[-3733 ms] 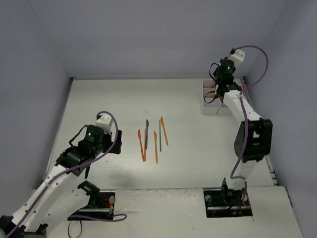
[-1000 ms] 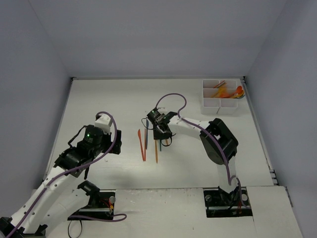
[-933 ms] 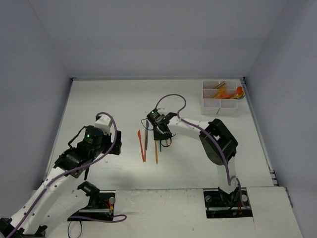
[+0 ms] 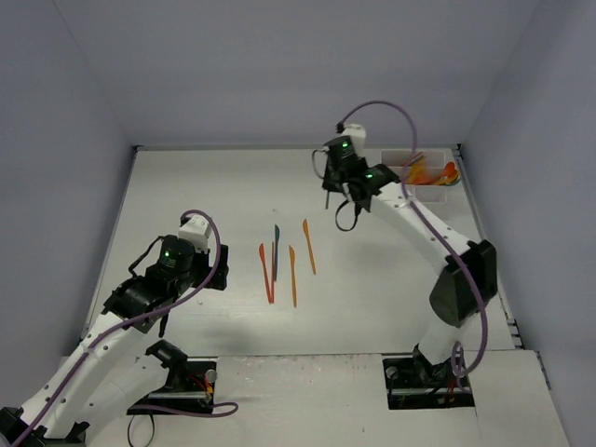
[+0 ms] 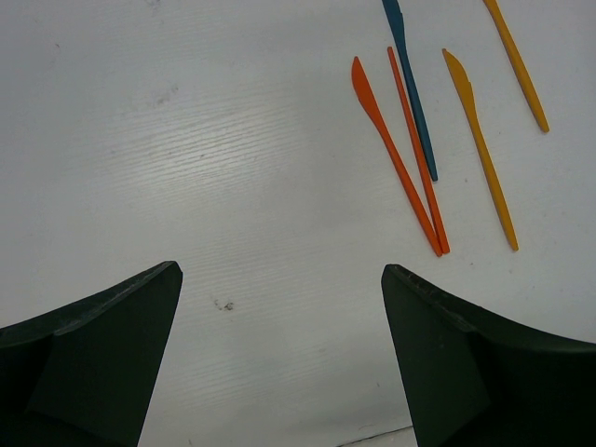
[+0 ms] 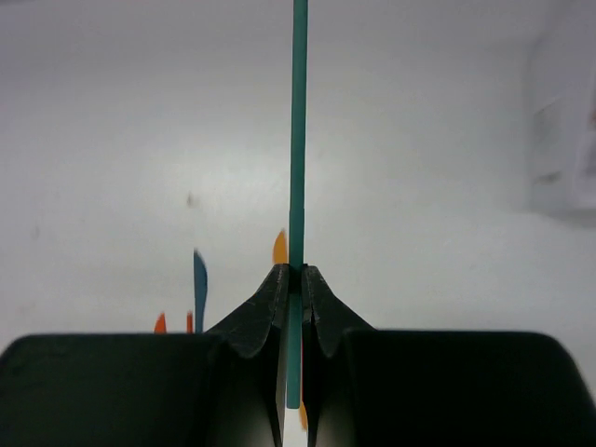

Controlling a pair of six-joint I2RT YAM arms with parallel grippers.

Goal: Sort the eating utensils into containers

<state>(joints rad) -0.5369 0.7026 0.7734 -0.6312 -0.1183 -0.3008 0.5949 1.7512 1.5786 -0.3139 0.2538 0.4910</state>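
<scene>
The left gripper (image 5: 279,272) hangs well above the bare table with its jaws spread wide and nothing between them; it plays no part in this step and is best left parked.

Just right of it the loose pieces lie in a fan: a red knife (image 5: 392,151) touching a thin red handle (image 5: 416,149), a blue knife (image 5: 411,86), then two orange knives (image 5: 480,151), the far one (image 5: 517,63) apart from the others; all wait their turn.

Further right, raised above the table, the right gripper (image 6: 293,272) is clamped tight on a teal utensil (image 6: 299,140); it grips close to one end, so most of the thin shaft runs out ahead of the fingers; whether it is a fork, spoon or knife cannot be told.

Rightmost stands the white tray (image 4: 395,156), partly hidden by the arm, with orange and red pieces already in its far compartments.

The step in hand looks like the carry to the tray. To do it well, travel high enough that the overhanging end clears the thin walls; bring the shaft over the compartment for its kind; lower until the tip sits inside the walls; only then open, since a drop from height could bounce the light plastic out.
</scene>
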